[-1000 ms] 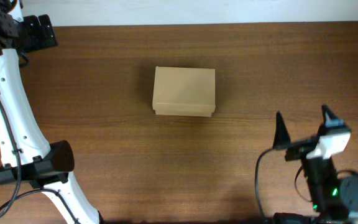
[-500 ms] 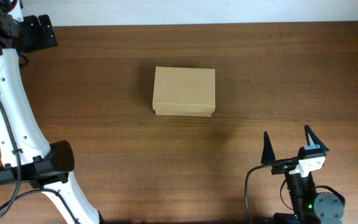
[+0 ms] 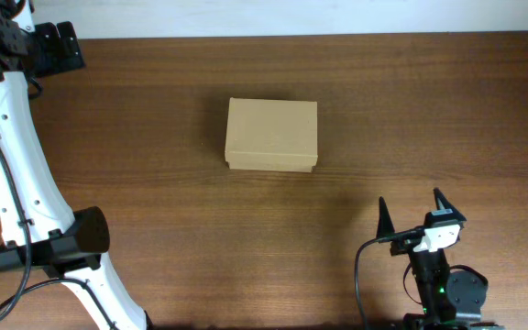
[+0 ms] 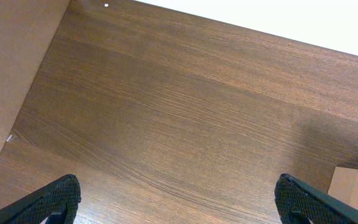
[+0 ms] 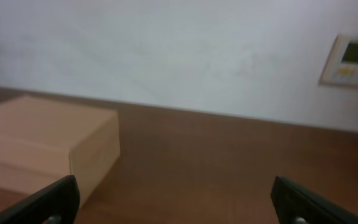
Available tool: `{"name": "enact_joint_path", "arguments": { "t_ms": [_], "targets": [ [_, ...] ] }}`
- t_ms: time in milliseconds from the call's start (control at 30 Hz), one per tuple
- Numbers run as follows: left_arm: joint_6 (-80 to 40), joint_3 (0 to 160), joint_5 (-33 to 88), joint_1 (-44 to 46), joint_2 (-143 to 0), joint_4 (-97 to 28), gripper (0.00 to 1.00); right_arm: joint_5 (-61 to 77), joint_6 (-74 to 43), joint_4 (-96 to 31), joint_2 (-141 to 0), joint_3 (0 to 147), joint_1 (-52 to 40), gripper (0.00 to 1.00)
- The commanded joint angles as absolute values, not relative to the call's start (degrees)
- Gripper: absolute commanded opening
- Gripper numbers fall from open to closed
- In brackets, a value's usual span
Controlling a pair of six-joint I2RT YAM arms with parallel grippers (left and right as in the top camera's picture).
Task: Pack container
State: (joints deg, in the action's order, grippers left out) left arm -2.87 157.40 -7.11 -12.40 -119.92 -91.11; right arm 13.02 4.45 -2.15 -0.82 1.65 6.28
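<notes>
My left jaws stand wide apart with nothing between them. Bare tabletop (image 4: 185, 124) lies ahead, a brown cardboard surface (image 4: 5, 74) runs off to their left, and a corner of the container (image 4: 355, 186) shows just beyond the right-hand fingertip (image 4: 300, 202). From overhead the container rests flat on the tabletop with its lid down, well apart from both sets of jaws. My right jaws are spread open too, and empty. The container sits ahead and to their left, with a wall panel (image 5: 353, 60) high to their right.
</notes>
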Motion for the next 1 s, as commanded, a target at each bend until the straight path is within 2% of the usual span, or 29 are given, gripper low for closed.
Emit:
{"name": "enact_joint_path", "arguments": {
  "t_ms": [0,967],
  "targets": [
    [-3.0,157.6,-7.4,-12.5,-120.4,-91.2,1.00,13.3,4.0,-3.2,-0.1,0.3,6.0,0.99],
    [-3.0,157.6,-7.4,-12.5,-118.9,-92.3,1.00,13.3,4.0,-3.2,-0.1,0.3,6.0,0.99]
  ]
}}
